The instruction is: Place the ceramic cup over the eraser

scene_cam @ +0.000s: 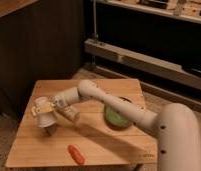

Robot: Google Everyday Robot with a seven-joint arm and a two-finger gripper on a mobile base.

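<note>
My gripper (43, 111) is over the left part of the wooden table (99, 140), at the end of the white arm that reaches in from the right. It is opening at the small off-white ceramic cup (44, 120), which hangs just above the table top. A small dark shape (51, 131) lies right under the cup. I cannot tell whether it is the eraser or a shadow.
A white printed tube (70, 113) lies just right of the gripper. A green plate (116, 118) sits at the table's right, partly behind the arm. An orange carrot-like object (76, 154) lies near the front edge. Dark shelving stands behind the table.
</note>
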